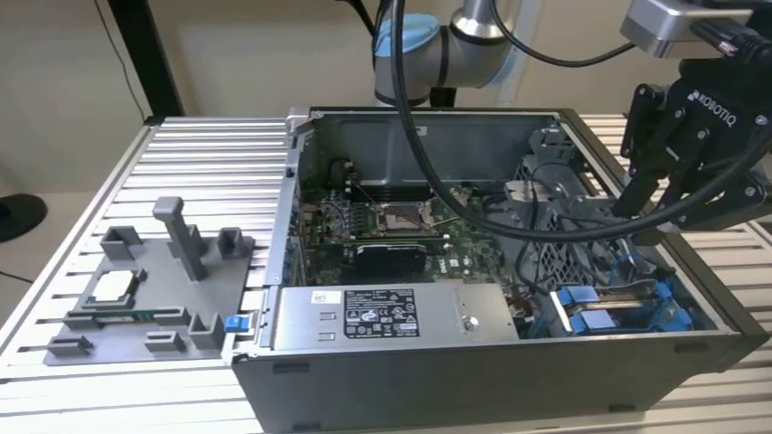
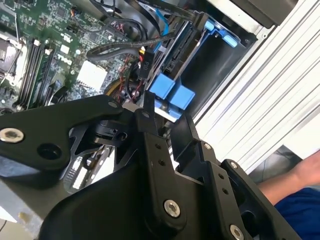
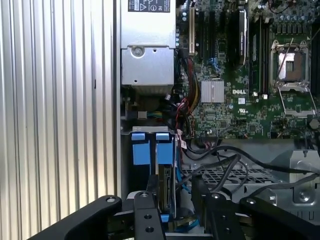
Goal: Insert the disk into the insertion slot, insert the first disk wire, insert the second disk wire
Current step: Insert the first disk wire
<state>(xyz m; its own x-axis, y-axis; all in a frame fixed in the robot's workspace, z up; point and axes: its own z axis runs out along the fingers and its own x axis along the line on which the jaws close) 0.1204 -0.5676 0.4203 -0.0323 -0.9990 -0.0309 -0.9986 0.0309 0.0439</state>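
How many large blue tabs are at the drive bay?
2, side by side: one tab nearer the case wall, the other tab nearer the motherboard. Others may be hidden.

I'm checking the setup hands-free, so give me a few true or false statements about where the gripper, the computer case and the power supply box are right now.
1. The computer case lies open on the ribbed metal table. True.
2. The gripper hangs over the grey fixture. False: it hangs over the drive bay, at the exterior view's right end of the case.
3. The drive bay holds blue clips. True.
4. The power supply box lies outside the case on the table. False: it sits inside the case, along its near wall.
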